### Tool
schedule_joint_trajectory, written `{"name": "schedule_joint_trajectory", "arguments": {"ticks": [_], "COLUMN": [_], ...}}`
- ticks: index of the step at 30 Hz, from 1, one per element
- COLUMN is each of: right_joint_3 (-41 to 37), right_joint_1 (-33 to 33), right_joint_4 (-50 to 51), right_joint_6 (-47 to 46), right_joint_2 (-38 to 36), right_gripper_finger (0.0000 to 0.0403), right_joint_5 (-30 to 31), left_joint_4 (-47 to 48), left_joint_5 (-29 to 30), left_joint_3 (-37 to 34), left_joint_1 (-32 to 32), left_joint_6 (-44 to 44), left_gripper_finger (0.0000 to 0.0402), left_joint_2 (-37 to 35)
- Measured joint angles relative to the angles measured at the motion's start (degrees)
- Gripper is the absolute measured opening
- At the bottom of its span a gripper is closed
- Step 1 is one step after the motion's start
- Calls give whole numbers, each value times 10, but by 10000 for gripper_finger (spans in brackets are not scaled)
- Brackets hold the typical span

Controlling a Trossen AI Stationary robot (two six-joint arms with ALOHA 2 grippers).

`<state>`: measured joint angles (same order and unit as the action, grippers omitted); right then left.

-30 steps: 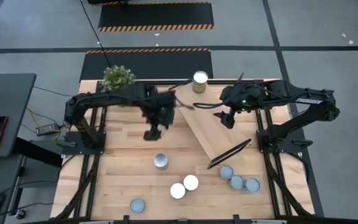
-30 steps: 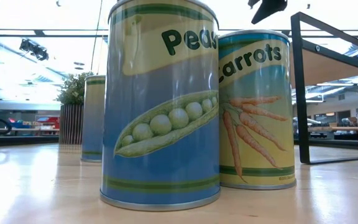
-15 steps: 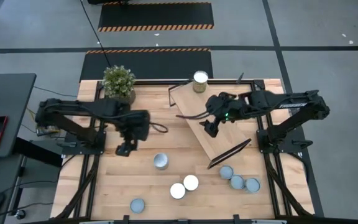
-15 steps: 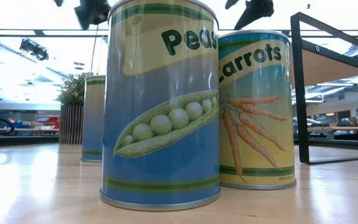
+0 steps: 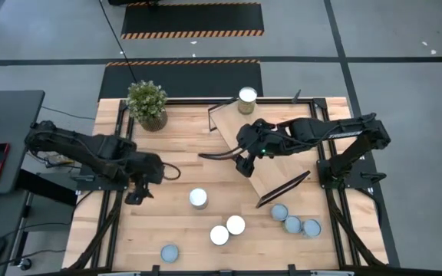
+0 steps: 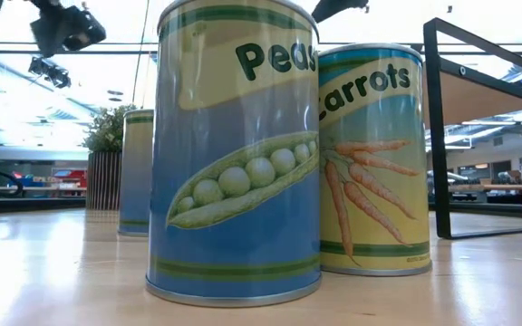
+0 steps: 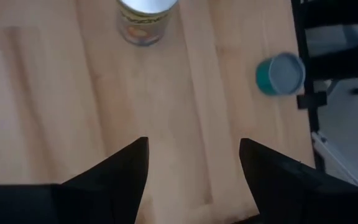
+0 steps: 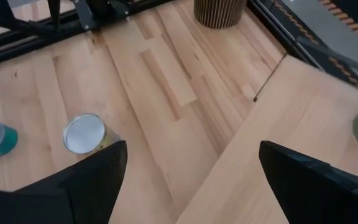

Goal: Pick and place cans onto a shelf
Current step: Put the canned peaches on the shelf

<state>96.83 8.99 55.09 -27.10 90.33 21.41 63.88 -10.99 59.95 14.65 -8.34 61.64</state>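
Note:
The shelf (image 5: 263,157), a light-wood board with black end brackets, stands slantwise on the table at right of centre. One can (image 5: 247,100) stands on its far end. Several cans stand on the table: one silver-topped (image 5: 199,198), two white (image 5: 228,230), one at the near edge (image 5: 169,252), three by the shelf's near end (image 5: 295,222). My left gripper (image 5: 133,195) hangs open and empty over bare table at the left, also in its wrist view (image 7: 193,149). My right gripper (image 5: 244,165) is open and empty above the shelf's left edge (image 8: 191,152).
A potted plant (image 5: 146,103) stands at the far left corner. The low view is filled by a peas can (image 6: 234,149) and a carrots can (image 6: 374,158), with the shelf's black bracket (image 6: 438,136) to their right. Bare wood lies between the two grippers.
My left gripper has swung from beside the shelf's far end toward the table's left and near edges. My right gripper has moved from over the shelf toward the table's left and a little nearer. The cans and the shelf have stayed put.

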Motion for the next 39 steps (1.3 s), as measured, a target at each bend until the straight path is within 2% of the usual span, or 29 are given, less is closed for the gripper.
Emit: {"name": "schedule_joint_trajectory", "arguments": {"ticks": [4, 12, 16, 21, 29, 32, 39], "right_joint_3": [15, 16, 16, 16, 16, 16, 16], "right_joint_1": [1, 3, 4, 6, 7, 7, 7], "right_joint_4": [7, 34, 47, 54, 54, 55, 54], "right_joint_6": [12, 22, 22, 22, 31, 39, 58], "right_joint_2": [6, -5, -5, -9, -14, -14, -14], "right_gripper_finger": [373, 373, 373, 373, 373, 373, 373], "right_joint_5": [0, -21, -46, -50, -49, -49, -62], "left_joint_4": [-76, -195, -211, -252, -412, -495, -580], "left_joint_5": [5, 6, 56, 137, 278, 300, 345], "left_joint_3": [-53, -127, -151, -194, -244, -256, -258], "left_joint_1": [34, 82, 105, 140, 175, 175, 169], "left_joint_6": [-62, -121, -120, -150, -207, -200, -198], "left_gripper_finger": [272, 358, 380, 382, 382, 382, 382], "left_joint_2": [-2, -2, 3, 3, 26, 54, 137]}}
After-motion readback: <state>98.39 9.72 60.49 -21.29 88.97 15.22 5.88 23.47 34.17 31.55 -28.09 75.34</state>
